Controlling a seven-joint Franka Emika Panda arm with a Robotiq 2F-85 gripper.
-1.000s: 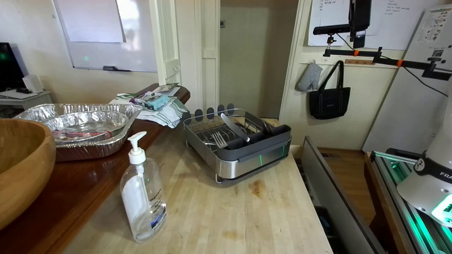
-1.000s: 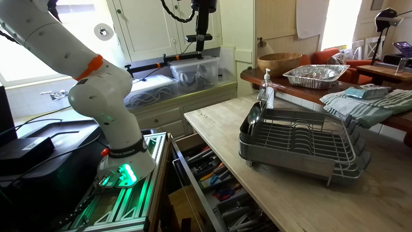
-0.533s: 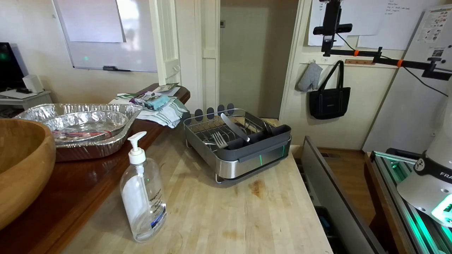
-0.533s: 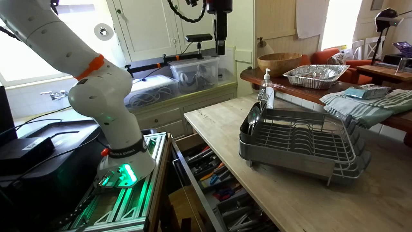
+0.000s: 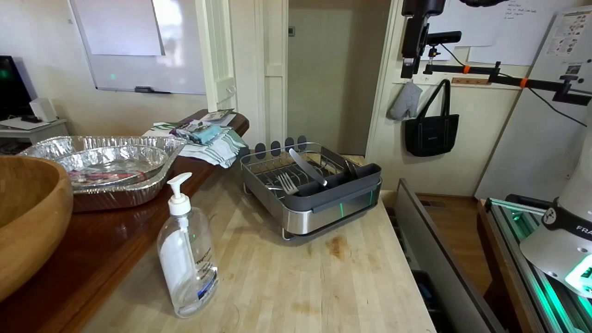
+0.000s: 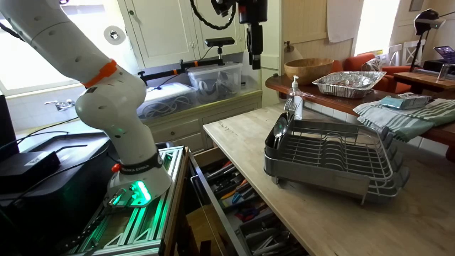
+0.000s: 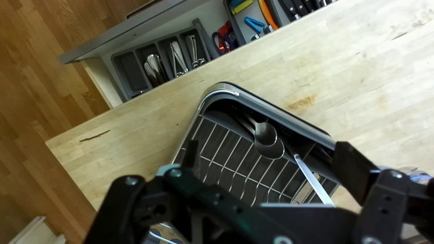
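Wrist view, lower half of the frame: the gripper is spread wide, its blocky black fingers far apart with nothing in their hold. Mid-frame, seen between them and farther from the camera, is the dish rack, thin shiny wires above dark grey, its rounded corner edged in smooth metal. In its matte charcoal caddy lean two oval-bowled spoons, their handles lost in shadow. A slim flat knife slants beside them, one end hidden behind the gripper's body. In both exterior views the gripper hangs apart from the rack, cut off by the top edge, its fingers overlapping so that the gap cannot be seen. In an exterior view, lower left, a see-through bottle with a white pump stands on the pale, strip-grained wooden countertop. At the left edge, a rounded wooden bowl is cropped by the frame; crinkled foil pans sit behind, their contents hard to make out.
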